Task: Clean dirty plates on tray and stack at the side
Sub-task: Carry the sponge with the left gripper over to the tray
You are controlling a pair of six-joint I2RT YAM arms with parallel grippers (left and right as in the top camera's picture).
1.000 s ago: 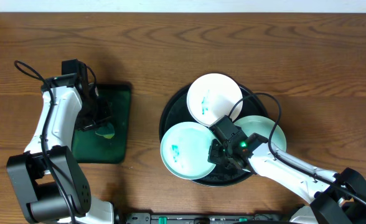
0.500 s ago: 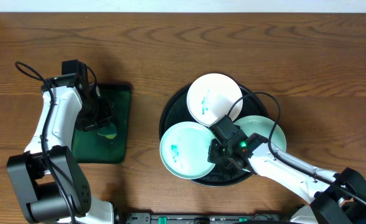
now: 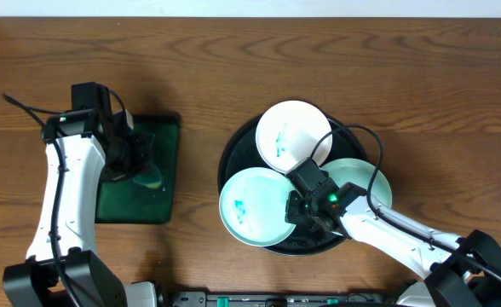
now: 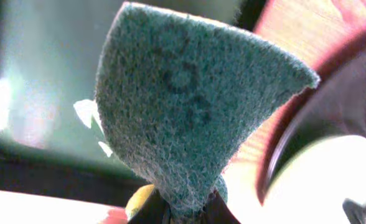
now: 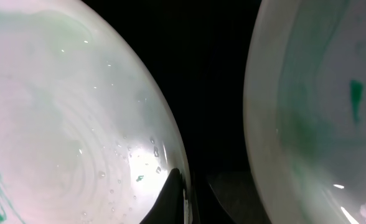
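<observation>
Three white plates lie on the round black tray [image 3: 233, 153]: one at the back [image 3: 291, 135], one at the front left [image 3: 249, 206] with teal smears, and one on the right [image 3: 363, 181], partly under my right arm. My right gripper [image 3: 294, 210] [image 5: 192, 200] is shut on the front-left plate [image 5: 65, 124] at its right rim, with one finger on top of the rim. The back plate has green smears. My left gripper [image 3: 138, 164] [image 4: 186, 213] is shut on a green-and-yellow sponge [image 3: 149, 178] [image 4: 195, 112] above the small green tray [image 3: 161, 141].
The rectangular dark-green tray sits on the wooden table [image 3: 199, 68] left of the round tray. A gap of bare wood separates the two trays. Black cables loop over the right plate and by the left arm.
My left arm has swung its wrist a little to the left, and the sponge stays over the green tray. The right gripper and the plates have not moved.
</observation>
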